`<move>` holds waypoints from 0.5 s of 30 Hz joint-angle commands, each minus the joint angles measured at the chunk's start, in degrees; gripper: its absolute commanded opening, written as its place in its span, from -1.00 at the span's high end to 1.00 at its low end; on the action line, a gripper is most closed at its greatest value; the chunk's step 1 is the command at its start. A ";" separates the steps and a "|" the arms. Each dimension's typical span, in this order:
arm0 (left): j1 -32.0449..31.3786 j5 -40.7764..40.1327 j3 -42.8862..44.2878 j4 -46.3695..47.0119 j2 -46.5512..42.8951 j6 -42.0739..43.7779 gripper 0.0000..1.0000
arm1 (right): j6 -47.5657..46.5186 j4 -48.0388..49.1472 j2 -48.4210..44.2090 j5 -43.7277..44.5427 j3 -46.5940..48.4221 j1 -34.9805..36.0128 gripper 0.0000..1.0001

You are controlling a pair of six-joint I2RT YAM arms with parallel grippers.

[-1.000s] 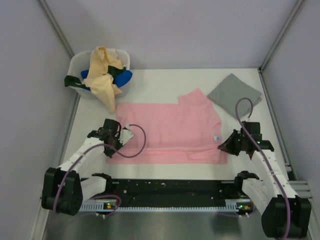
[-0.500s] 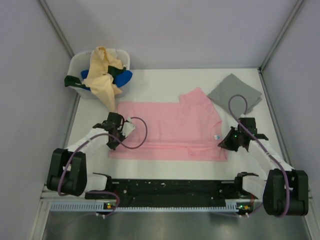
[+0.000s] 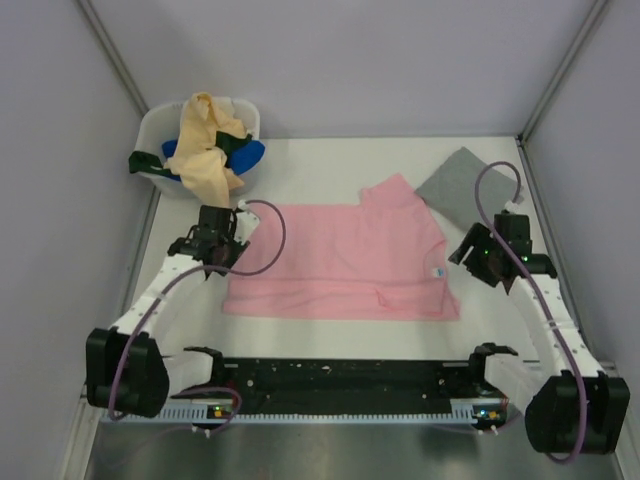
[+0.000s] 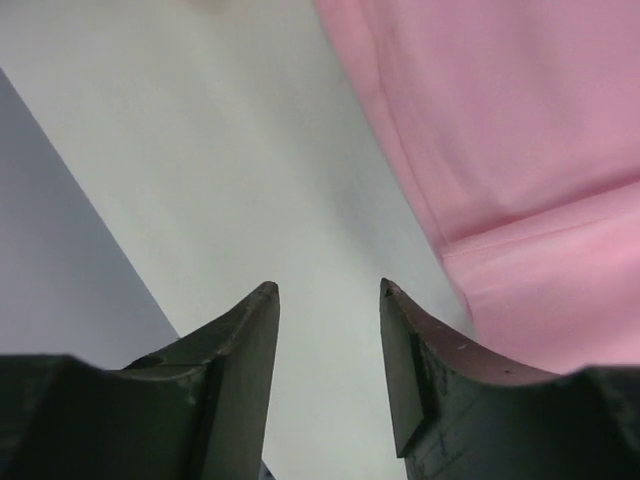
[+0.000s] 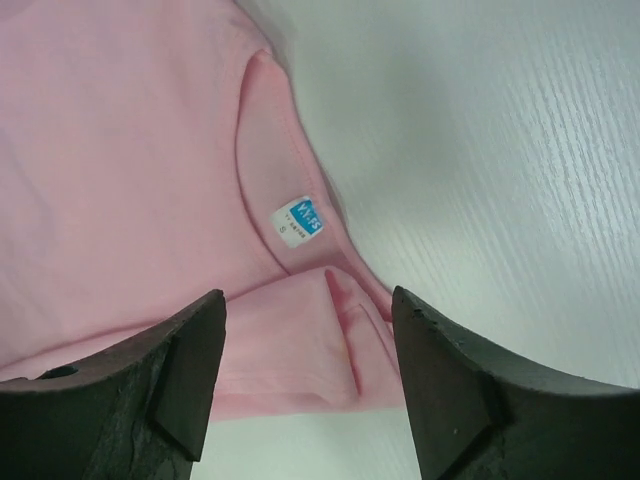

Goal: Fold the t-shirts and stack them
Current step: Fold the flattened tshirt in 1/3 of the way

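A light pink t-shirt (image 3: 340, 262) lies flat mid-table with its near edge folded up into a band (image 3: 340, 300). Its collar with a blue size label (image 5: 300, 218) shows in the right wrist view, and its left edge (image 4: 520, 180) in the left wrist view. My left gripper (image 3: 212, 245) hovers open just off the shirt's left edge, holding nothing; bare table shows between its fingers (image 4: 250, 350). Off the shirt's right side, by the collar, my right gripper (image 3: 482, 252) also stands open and holds nothing. A folded grey t-shirt (image 3: 468, 184) lies at the back right.
A white tub (image 3: 162, 128) at the back left holds pale yellow (image 3: 208, 150), blue (image 3: 250, 153) and dark green (image 3: 145, 160) shirts spilling over its rim. Grey walls close in both sides. The black rail (image 3: 340, 378) with the arm bases runs along the near edge.
Both grippers carried the pink shirt's near edge away from me, folding it over, then opened and let go. The left arm moved straight back, the right arm back-right, both lifting off the cloth.
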 commanded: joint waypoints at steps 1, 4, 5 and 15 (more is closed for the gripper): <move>-0.20 18.47 0.70 -10.50 -9.39 5.65 0.08 | 3.72 -7.08 -7.90 -1.02 -1.49 -0.17 -0.41; -0.29 24.58 -4.47 -15.18 -13.09 14.53 0.07 | 9.17 -8.13 -9.58 -2.35 -6.59 -0.35 -0.51; -0.29 24.50 -6.41 -15.71 -13.97 16.30 0.02 | 10.14 -8.22 -9.58 -2.96 -7.65 -0.35 -0.52; -0.29 20.29 -19.69 -1.06 -12.58 22.91 -0.22 | 18.94 -4.19 -8.71 -1.03 -16.71 -0.26 -0.19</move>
